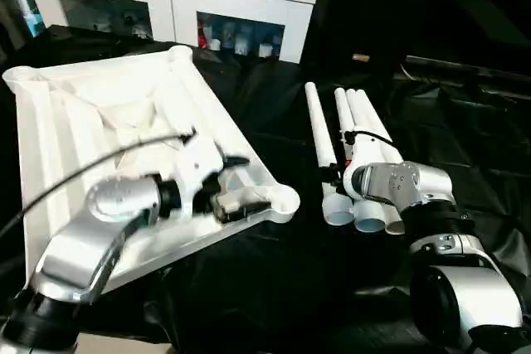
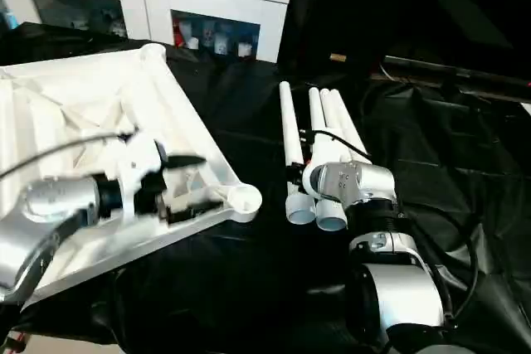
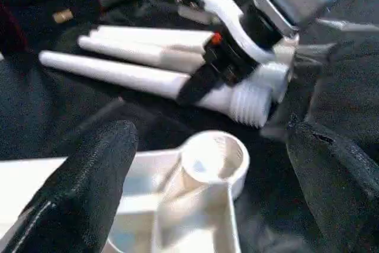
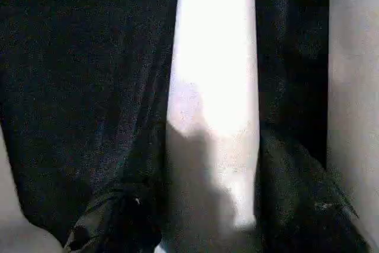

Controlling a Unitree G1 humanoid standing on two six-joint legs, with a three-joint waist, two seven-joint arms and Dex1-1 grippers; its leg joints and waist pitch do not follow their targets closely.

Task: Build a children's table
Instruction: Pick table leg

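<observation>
The table top (image 1: 124, 130) lies upside down, ribbed side up, on the black-draped counter (image 1: 274, 279), on the robot's left; its near corner socket (image 1: 284, 199) points toward the legs (image 1: 348, 134), which lie side by side just to the right, apart from the top; their long axes run away from the robot, thick threaded ends nearest it.

The right hand (image 3: 204, 84) sits down over the thick end of the legs, so the right arm is plainly the nearer one to them; in its wrist view one leg (image 4: 213, 87) runs straight between the two black fingers (image 4: 118, 220), which stand on either side of it and look to be narrowing; whether they already grip it cannot be told.

The left hand (image 3: 207, 194) hangs wide open and holds nothing, just over the near corner socket (image 3: 214, 157), with the legs across a strip of black cloth from it.

No brand, label or readable writing shows on any part.
</observation>
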